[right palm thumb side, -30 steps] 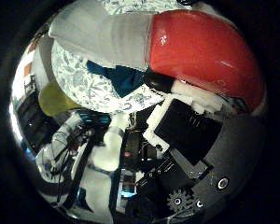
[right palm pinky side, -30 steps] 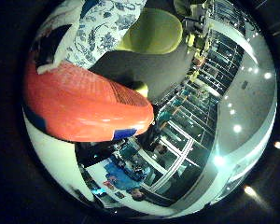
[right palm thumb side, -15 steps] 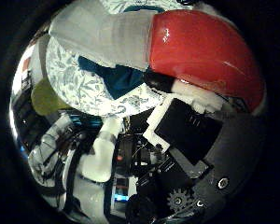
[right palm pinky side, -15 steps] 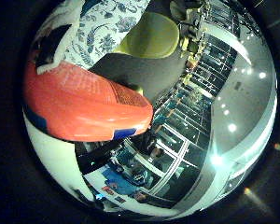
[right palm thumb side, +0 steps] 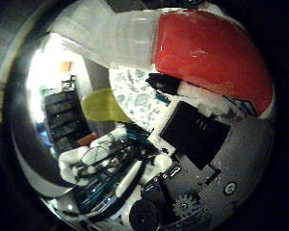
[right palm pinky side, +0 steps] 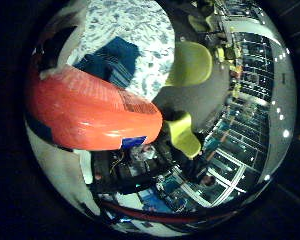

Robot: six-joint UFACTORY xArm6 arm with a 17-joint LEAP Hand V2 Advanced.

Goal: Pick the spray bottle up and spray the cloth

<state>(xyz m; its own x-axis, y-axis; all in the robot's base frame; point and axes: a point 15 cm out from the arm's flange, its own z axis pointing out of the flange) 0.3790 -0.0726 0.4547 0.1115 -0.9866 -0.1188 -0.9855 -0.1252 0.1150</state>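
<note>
The spray bottle has a red-orange body and a white neck and sprayer head. It lies right against the palm and fills much of both views. My right hand is shut on it, and a white and black finger presses along its side. The bottle is held up off the table. A dark blue cloth lies flat on the table's blue-and-white patterned tablecloth, just past the bottle's body.
Two yellow-green chairs stand beside the table. Shelves, glass partitions and ceiling lights fill the room beyond. The robot's arm and base show near the palm.
The whole picture has swung, so the hand has turned with the bottle still in it. The blue cloth and more of the tablecloth now show in the little finger side view.
</note>
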